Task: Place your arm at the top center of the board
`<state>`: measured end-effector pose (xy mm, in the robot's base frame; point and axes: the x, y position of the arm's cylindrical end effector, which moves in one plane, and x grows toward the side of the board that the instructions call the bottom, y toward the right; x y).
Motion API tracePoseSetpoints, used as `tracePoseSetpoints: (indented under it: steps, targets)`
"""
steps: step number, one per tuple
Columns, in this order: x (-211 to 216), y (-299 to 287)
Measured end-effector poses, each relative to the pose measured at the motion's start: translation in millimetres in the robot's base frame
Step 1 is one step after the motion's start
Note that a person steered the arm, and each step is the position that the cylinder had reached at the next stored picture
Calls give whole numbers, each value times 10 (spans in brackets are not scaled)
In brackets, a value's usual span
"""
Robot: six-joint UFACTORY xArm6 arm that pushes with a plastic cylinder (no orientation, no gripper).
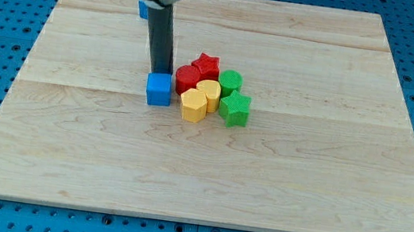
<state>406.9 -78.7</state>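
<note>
wood board (262, 187) on the counter, blue pegboard round it. my tip (159, 72) sits just behind the blue cube (159, 90), touching or nearly so; can't tell which, the cube hides the very end. no end effector as such, just the rod (160, 38), so nothing to spread or pinch.

right of the tip is a tight cluster: red cylinder (187, 78), red star (206, 65), green cylinder (230, 81), green star (234, 108), yellow hexagon (193, 105) w/ a second yellow block (209, 94) behind it. all touching or close to it. another blue block (142, 9) peeks out left of the rod near the top edge, mostly hidden, shape unclear.

task's spot, top centre of the board (226, 2), is up and to the view's right of the tip, and it looks bare.

risks, as i judge them:
- a straight diagonal to the goal passes close to the red cylinder and red star. a clip there would shove them, and b/c the cluster is packed, the greens and yellows would likely go too.
- any dip toward the view's bottom first would push the blue cube fwd.
- going straight up first looks safer, but drifting left could nudge the hidden blue block.
- overshoot at the top could run the tip off the board edge.
</note>
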Motion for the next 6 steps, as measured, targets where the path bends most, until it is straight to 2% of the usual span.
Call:
tracePoseSetpoints:
  steps: [1, 2, 3, 4, 5, 6]
  targets:
    - [-316, -418]
    - [-1380, -274]
    - [-2148, -216]
    - [-2103, -512]
    - [-2078, -36]
    - [-1825, -34]
